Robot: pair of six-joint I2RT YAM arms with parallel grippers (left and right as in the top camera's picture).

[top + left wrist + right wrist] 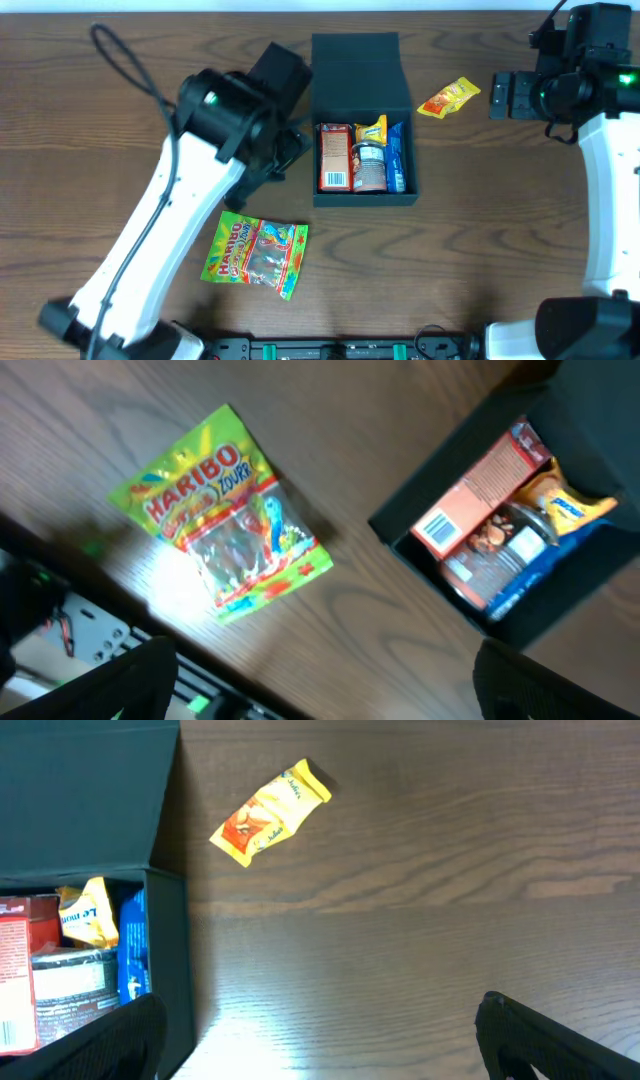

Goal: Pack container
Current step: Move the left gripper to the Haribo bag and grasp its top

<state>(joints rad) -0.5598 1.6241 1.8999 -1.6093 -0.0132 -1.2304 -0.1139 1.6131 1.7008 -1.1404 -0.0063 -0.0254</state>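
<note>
The left end effector (325, 655) and right end effector (320, 1008) gape empty. Best to centre the left over the green-and-yellow plastic gummy bag (222, 510), pinch its middle, and lift it toward the dark teal cardboard container (362, 199).

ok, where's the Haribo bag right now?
Overhead view: the Haribo bag lies flat on the table, robot's left side, outside the container off its near-left corner; also visible in the left wrist view.
</note>
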